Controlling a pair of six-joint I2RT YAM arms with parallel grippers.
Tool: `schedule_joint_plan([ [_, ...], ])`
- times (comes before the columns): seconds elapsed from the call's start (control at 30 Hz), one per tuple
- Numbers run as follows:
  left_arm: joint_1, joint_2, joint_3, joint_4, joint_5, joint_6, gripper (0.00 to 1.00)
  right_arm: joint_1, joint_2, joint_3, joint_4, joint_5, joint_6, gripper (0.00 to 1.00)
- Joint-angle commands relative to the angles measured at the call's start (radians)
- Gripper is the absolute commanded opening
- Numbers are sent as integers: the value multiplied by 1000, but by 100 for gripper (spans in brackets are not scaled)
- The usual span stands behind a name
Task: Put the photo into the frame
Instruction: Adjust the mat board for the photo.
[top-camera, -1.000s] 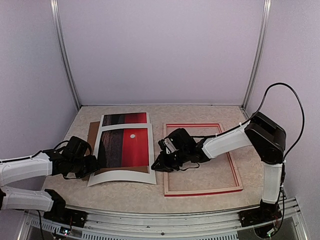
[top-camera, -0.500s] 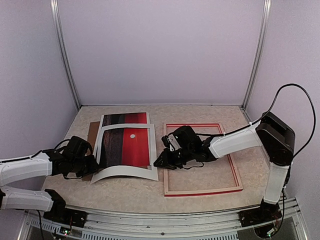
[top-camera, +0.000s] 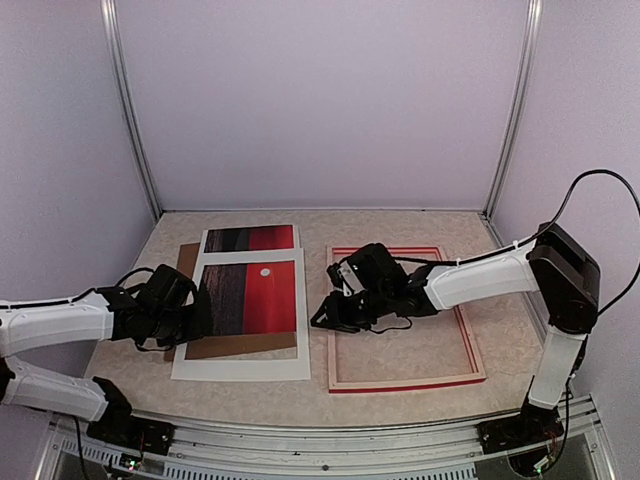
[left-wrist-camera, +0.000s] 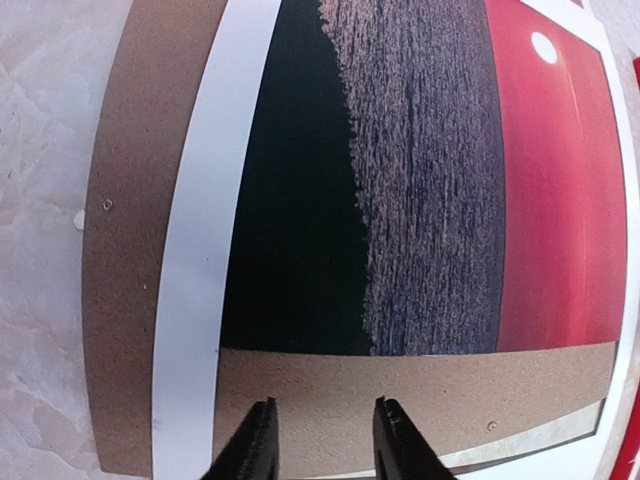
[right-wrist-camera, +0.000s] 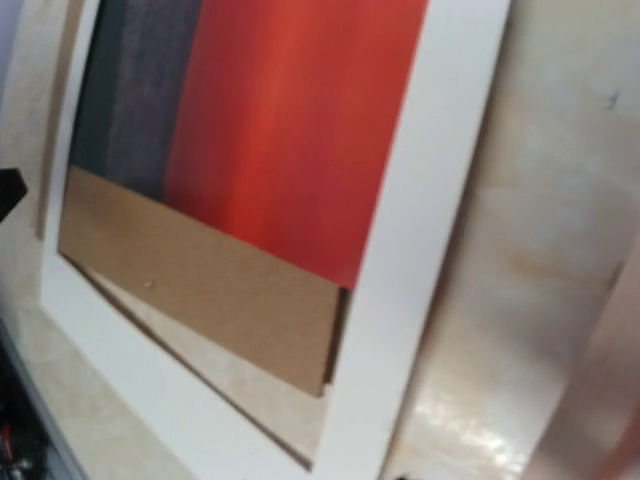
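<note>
The photo (top-camera: 250, 297), half dark and half red with a white dot, lies left of centre under a white mat (top-camera: 240, 368). Its top strip sticks out beyond the mat. The brown backing board (top-camera: 240, 345) shows in the lower part of the mat opening. The red frame (top-camera: 405, 384) lies flat to the right, empty inside. My left gripper (top-camera: 195, 320) is open and empty, its fingertips (left-wrist-camera: 262, 440) low over the board (left-wrist-camera: 400, 385) beside the photo (left-wrist-camera: 430, 180). My right gripper (top-camera: 322, 318) hovers between the mat's right edge and the frame. Its fingers are out of the right wrist view, which shows the photo (right-wrist-camera: 290, 130), the mat (right-wrist-camera: 440, 200) and the board (right-wrist-camera: 200, 280).
The backing board also sticks out at the mat's left side (top-camera: 185, 262). Purple walls with metal posts close the back and sides. A metal rail (top-camera: 320, 445) runs along the near edge.
The mat, bowed up along its near edge before, now lies flat. My left gripper is still over the mat's left side. My right gripper has shifted slightly right and back.
</note>
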Motion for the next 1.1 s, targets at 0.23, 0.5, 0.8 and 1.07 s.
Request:
schedule_joint_plan([
  [0.23,-3,37,-46,-32,-62,-82,65,78,147,195,-196,70,-116,48],
  [0.5,29,11,-63,-17,-49,-68,79,103,212,269,-312,110,-127,50],
  [0.8,105,-15,-92,46,14,-32,88,101,173,261,-470,290,-112,52],
  [1.07,121,31,-101,87,64,-6,78,102,194,271,-445,267,-109,55],
])
